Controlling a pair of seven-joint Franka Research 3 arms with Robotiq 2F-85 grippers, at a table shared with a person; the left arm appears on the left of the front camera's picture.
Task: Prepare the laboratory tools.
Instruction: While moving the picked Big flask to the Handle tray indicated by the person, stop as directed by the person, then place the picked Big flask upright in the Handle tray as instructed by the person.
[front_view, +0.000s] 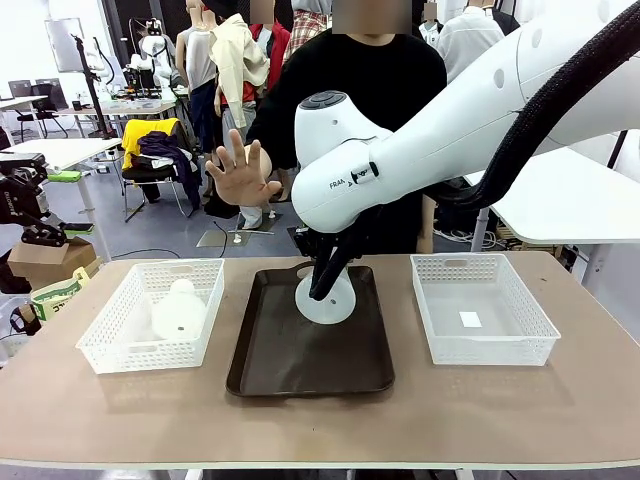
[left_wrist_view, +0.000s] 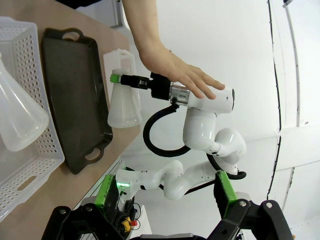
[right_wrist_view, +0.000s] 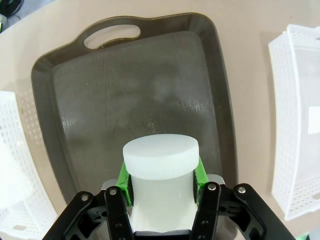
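Observation:
My right gripper (front_view: 322, 282) is shut on the neck of a frosted-white conical flask (front_view: 326, 300), held over the dark brown tray (front_view: 300, 360). The flask is tipped so its round base faces the front camera. In the right wrist view the green pads (right_wrist_view: 125, 175) clamp the flask's neck (right_wrist_view: 160, 160) above the tray (right_wrist_view: 150, 95). The second flask (front_view: 178, 312) lies in the left basket (front_view: 110, 345). My left gripper (left_wrist_view: 165, 195) is open and empty, high up, looking sideways at the held flask (left_wrist_view: 122, 107) and the basket flask (left_wrist_view: 20, 115).
A white lattice basket (front_view: 520, 345) at the right holds only a small white slip. A person stands at the far side with an open hand (front_view: 243, 172) raised near my right arm (left_wrist_view: 210, 115). Bare table runs along the front edge.

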